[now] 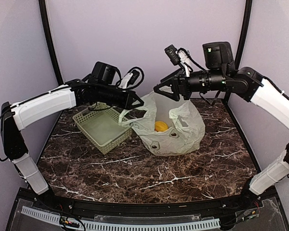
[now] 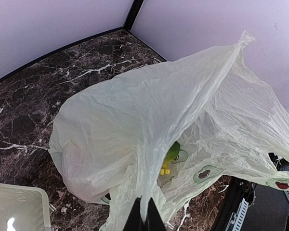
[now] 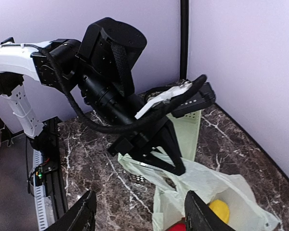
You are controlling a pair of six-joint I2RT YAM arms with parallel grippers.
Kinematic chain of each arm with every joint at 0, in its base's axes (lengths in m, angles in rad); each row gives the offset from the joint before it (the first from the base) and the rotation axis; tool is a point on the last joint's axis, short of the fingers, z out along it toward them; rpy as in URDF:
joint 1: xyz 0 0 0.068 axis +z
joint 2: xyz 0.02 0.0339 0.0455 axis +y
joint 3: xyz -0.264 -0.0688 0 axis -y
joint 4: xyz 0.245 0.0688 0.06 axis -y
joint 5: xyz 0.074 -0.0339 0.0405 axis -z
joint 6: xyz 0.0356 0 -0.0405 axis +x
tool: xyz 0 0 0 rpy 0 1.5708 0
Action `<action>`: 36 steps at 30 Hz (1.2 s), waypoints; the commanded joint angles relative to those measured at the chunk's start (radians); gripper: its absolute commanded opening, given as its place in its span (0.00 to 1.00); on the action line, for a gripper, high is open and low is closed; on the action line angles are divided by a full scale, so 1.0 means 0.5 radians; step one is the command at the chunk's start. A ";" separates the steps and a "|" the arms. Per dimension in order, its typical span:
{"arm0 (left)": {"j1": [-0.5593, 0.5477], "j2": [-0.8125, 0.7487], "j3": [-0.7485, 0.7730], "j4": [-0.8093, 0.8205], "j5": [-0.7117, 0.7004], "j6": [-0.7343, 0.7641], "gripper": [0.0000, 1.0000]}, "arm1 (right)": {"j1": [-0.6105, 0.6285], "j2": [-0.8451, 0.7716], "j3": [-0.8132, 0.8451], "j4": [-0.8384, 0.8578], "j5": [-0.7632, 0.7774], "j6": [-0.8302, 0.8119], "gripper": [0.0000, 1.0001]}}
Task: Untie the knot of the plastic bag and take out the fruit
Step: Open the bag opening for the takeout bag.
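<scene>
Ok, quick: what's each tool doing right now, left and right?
Left tool: closed, pinching the plastic bag.
Right tool: open, holding nothing.

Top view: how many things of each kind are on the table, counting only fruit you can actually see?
Plastic bag: 1
Basket: 1
Fruit, yellow-orange, showing in the bag's open mouth: 1 (any others are hidden in this view)
Total: 3

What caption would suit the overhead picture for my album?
Left gripper pinches the plastic bag at its rim; right gripper hangs open above it.
</scene>
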 commanded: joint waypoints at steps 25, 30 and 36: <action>0.349 -0.416 -0.638 0.370 -0.218 -0.197 0.01 | 0.033 0.430 -0.822 -0.680 1.075 0.942 0.91; 0.456 -0.496 -0.764 0.432 -0.162 -0.203 0.01 | -0.009 0.330 -0.997 -0.660 1.073 1.010 0.93; 0.471 -0.537 -0.934 0.617 0.117 -0.163 0.01 | 0.001 0.261 -0.894 -0.487 0.975 0.902 0.93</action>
